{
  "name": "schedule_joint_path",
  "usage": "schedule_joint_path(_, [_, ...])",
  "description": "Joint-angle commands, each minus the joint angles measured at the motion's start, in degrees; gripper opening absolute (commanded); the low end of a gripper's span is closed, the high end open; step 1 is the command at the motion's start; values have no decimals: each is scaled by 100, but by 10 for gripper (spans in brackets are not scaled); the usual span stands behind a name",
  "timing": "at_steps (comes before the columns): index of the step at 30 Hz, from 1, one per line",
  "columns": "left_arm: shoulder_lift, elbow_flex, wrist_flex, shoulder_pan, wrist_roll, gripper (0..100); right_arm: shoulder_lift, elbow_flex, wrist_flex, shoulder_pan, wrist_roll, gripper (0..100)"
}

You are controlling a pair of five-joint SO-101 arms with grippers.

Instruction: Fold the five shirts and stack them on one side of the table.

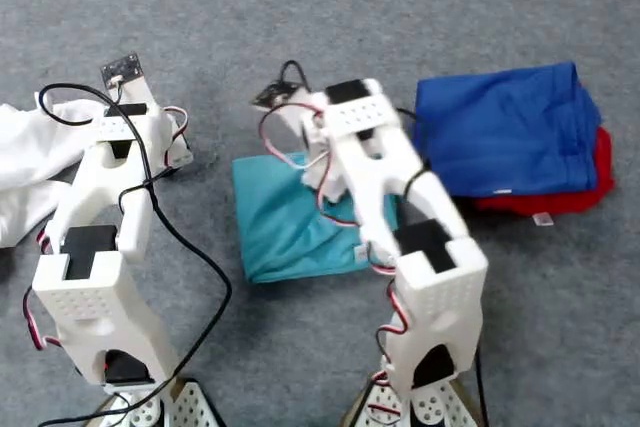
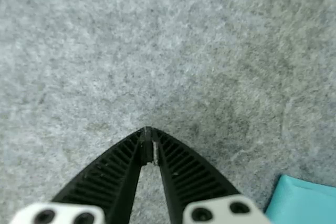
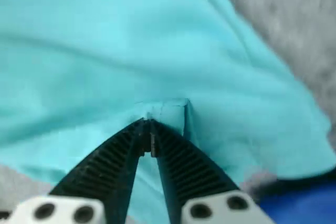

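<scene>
A folded teal cloth shirt [image 1: 285, 222] lies flat near the middle of the grey felt-covered table [image 1: 300, 37], and it serves as the landmark for everything else. The right gripper [image 3: 148, 139] is down on this shirt's upper surface, toward its far edge. Its black ribbed fingers [image 3: 184, 166] are closed tip to tip, with a small pucker of teal cloth caught at their point. In the high view the white body of the right arm hangs over the right half of the shirt. To the left of the teal shirt, near it but off its cloth, the left gripper [image 2: 147, 142] is over bare felt. Its black ribbed fingers [image 2: 115, 174] are pressed together at the tips with nothing between them, and a corner of the teal shirt shows close by in the left wrist view. To the right of the teal shirt and slightly farther back, a folded royal-blue cloth shirt [image 1: 500, 127] rests on top of a red cloth shirt [image 1: 575, 192], whose edge shows along the blue one's near and right sides. Well apart to the left of the teal shirt, beyond the left arm, lies a crumpled white cloth shirt [image 1: 30, 147], unfolded
</scene>
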Motion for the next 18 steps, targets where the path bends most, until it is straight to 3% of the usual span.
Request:
schedule_joint_path(1, [-268,-123,-35,26,-70,18,-549,40,316,488,229,2])
schedule_joint_path(13, [-268,-123,-62,26,-79,18,-2941,3327,141,1648,967,2])
schedule_joint_path(18, [-268,-123,-62,26,-79,18,-4215,3574,44,2123,1081,2])
